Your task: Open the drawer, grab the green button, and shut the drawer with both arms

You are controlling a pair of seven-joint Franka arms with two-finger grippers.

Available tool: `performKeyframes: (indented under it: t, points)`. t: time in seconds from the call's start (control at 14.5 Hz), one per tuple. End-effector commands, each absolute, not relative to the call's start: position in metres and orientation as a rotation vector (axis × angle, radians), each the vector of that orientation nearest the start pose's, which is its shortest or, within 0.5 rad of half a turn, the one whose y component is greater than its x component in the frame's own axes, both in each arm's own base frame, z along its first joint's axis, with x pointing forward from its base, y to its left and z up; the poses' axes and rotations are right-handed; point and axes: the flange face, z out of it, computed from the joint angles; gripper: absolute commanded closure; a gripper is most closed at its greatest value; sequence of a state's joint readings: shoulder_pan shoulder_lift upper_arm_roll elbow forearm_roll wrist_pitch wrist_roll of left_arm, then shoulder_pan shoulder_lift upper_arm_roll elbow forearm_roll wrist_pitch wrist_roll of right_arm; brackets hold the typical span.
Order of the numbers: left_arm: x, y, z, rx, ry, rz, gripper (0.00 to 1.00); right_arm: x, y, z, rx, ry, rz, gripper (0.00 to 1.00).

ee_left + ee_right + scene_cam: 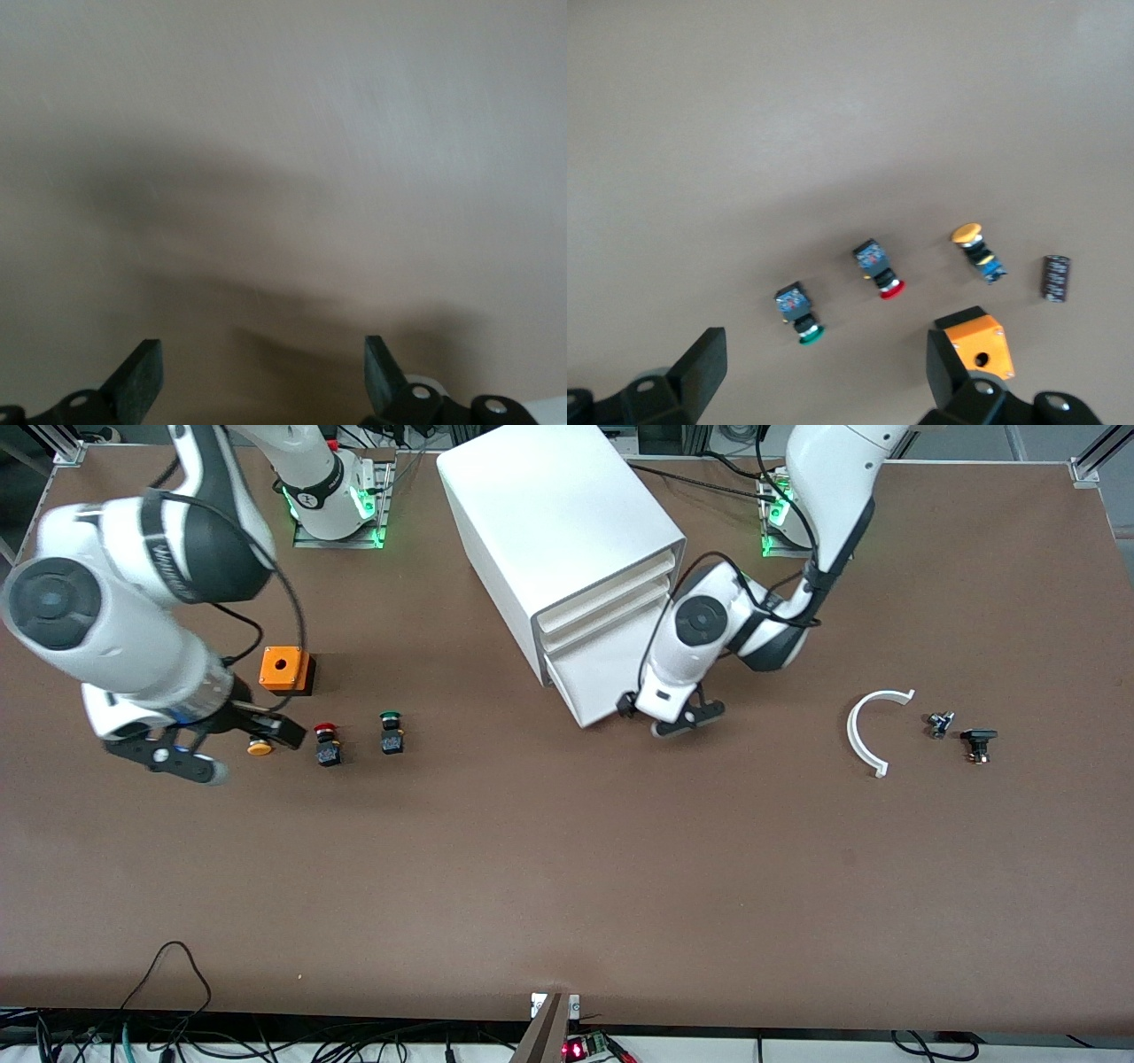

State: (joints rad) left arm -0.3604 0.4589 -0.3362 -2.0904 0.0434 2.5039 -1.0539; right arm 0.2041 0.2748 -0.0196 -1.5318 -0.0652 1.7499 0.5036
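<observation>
The green-capped button (391,732) lies on the table beside a red-capped one (327,745), toward the right arm's end; it also shows in the right wrist view (799,315). My right gripper (257,755) hovers open and empty over the table by these buttons; its fingers (704,367) hold nothing. The white cabinet (549,522) stands mid-table. Its lowest drawer (589,677) seems to stick out a little. My left gripper (671,717) is open and empty just in front of that drawer's corner. The left wrist view shows only its fingers (142,376) and a blurred surface.
A yellow-orange-capped button (260,747) lies under the right gripper. An orange box (285,670) with a hole sits farther from the camera than the buttons. A black cylinder (1055,277) lies near it. A white curved piece (864,731) and two small dark parts (978,744) lie toward the left arm's end.
</observation>
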Motion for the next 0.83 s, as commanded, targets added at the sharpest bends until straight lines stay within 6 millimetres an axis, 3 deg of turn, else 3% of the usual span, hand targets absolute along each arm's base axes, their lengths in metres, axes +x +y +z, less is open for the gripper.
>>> performKeyframes:
  t: [0.0, 0.21, 0.34, 0.48, 0.69, 0.76]
  points:
    - [0.409, -0.392, 0.225, -3.143, -0.435, 0.205, 0.0, 0.62, 0.098, 0.514, -3.253, 0.442, 0.058, 0.0]
    - [0.398, -0.396, 0.22, -3.136, -0.406, 0.229, 0.0, 0.614, 0.082, 0.541, -3.237, 0.481, -0.005, 0.0]
    - [0.371, -0.41, 0.218, -3.123, -0.326, 0.283, 0.0, 0.607, 0.064, 0.567, -3.22, 0.5, -0.065, 0.0]
    - [0.352, -0.426, 0.219, -3.124, -0.252, 0.313, 0.0, 0.606, 0.027, 0.573, -3.242, 0.429, -0.05, 0.0]
    - [0.368, -0.416, 0.224, -3.131, -0.307, 0.299, 0.0, 0.608, -0.045, 0.569, -3.129, 0.299, -0.023, 0.0]
    - [0.387, -0.405, 0.232, -3.139, -0.367, 0.276, 0.0, 0.607, -0.049, 0.568, -3.134, 0.275, -0.019, 0.0]
